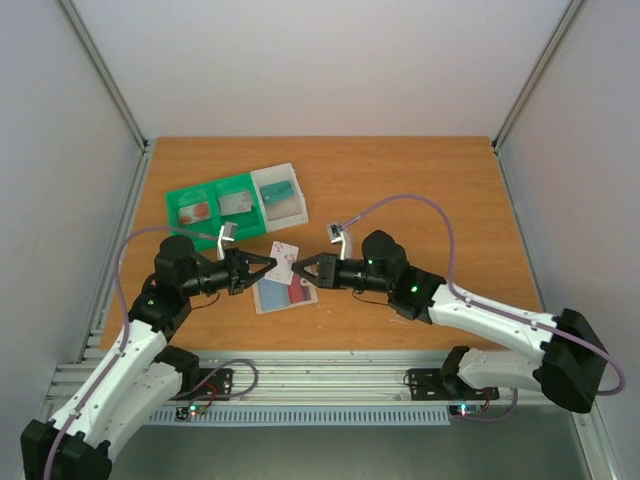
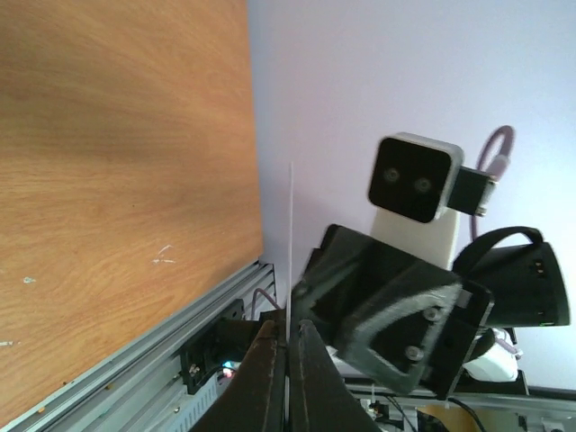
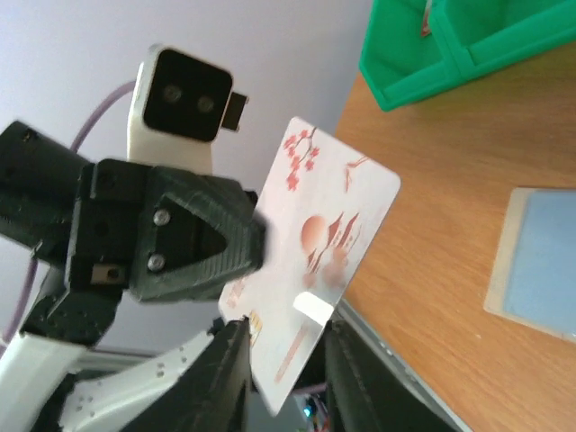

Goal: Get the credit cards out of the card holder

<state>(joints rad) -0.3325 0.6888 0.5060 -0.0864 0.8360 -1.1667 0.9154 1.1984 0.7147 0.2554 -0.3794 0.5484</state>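
A white credit card with red print hangs in the air between both grippers, above the card holder. My left gripper is shut on the card's left edge; in the left wrist view the card shows edge-on, pinched between the closed jaws of this gripper. My right gripper faces it from the right. In the right wrist view its jaws stand apart on either side of the card, with a gap showing. The pale blue-grey holder lies flat on the table, a red card showing in it.
A green-and-white three-compartment tray stands behind the grippers at the back left, with a card in each compartment; its green corner also shows in the right wrist view. The table's metal rail runs along the near edge.
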